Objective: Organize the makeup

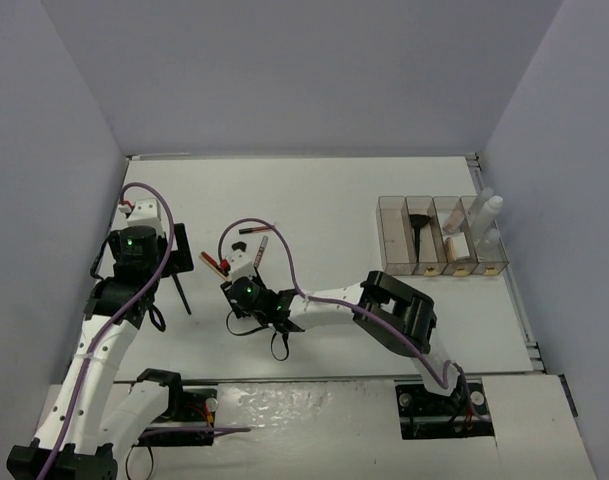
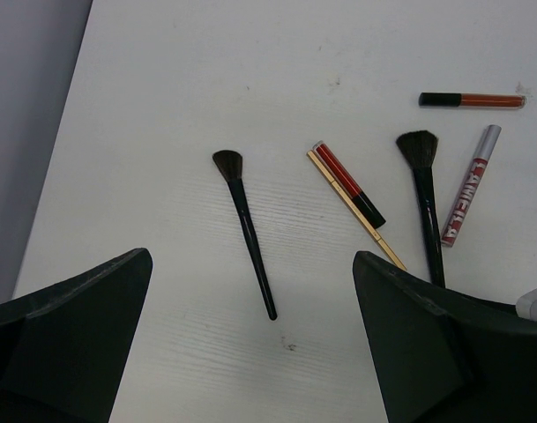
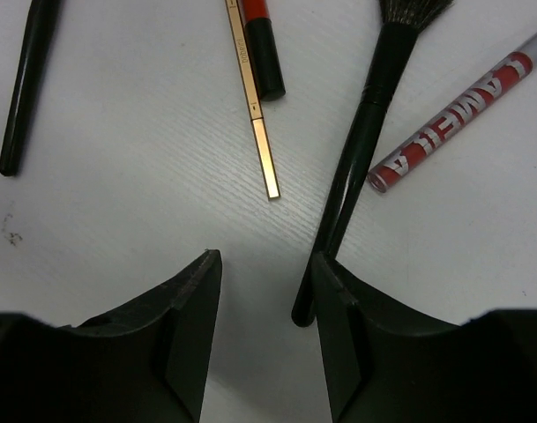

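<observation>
The makeup is seen in 2 groups. In the top view, a clear organizer (image 1: 382, 236) of 4 compartments is set at the upper right of the table (image 1: 314, 190). A black-handled brush (image 1: 420, 228) is stowed in its 2nd compartment from the left, and a white-capped bottle (image 1: 491, 210) is seen at its right end. The loose pieces are spread left of centre, well apart from the organizer, which is presumably why the right arm (image 1: 384, 305) is stretched so far across the frame.

In the right wrist view, the right gripper (image 3: 264, 291) is lowered over a 2nd brush (image 3: 367, 110), whose handle is laid from the upper right down to the lower centre. The jaws are held partly apart, with nothing clamped. The tip of the handle is found inside the gap, just against the finger on the right of the frame. The thin end is judged to be chosen because the bristles would be crushed by a grip, and because the gold pencil (image 3: 255, 115), the red pencil (image 3: 264, 53) and the silver tube (image 3: 462, 110) are crowded near the head end.

The left gripper (image 2: 253, 291) is hung with its jaws spread wide over a 3rd brush (image 2: 244, 231) at the centre of the left wrist view, and nothing is gripped. An orange tube (image 2: 471, 100) is seen at the upper right.
</observation>
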### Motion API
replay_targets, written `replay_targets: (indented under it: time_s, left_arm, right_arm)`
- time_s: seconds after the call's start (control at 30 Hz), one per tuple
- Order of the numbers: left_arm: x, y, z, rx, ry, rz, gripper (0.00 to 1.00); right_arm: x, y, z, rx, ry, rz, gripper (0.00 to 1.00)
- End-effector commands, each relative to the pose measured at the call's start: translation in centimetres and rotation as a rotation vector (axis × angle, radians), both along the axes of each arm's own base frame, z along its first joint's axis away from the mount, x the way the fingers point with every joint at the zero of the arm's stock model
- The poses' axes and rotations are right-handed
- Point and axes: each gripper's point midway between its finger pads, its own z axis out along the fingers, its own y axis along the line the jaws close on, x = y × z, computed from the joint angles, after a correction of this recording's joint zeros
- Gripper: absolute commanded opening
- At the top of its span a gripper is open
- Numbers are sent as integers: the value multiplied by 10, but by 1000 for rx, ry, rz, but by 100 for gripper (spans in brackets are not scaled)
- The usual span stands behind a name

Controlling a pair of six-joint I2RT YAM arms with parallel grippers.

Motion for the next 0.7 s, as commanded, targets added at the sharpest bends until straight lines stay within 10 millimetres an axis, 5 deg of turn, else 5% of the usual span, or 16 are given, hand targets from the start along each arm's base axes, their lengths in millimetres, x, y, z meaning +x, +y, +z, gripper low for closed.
replay_targets:
  time_s: [0.0,0.23,0.37,0.5,0.67]
  left_arm:
    - [10,2,18,-17,-75,20,97]
    - [9,1,19,-21,-78,16,97]
    - [9,0,19,-26,-80,10,97]
    - [9,0,19,-26,-78,8,97]
    - [9,-1,20,-28,-82,5,97]
  right_arm:
    - [30,6,22,55,-111,-161,41]
    - [26,0,6,4,-110,-190,38]
    - [18,12,18,17,-112,-106,38]
    - [7,26,54,58,-139,-13,39]
    - [7,16,81,48,-181,-13,42]
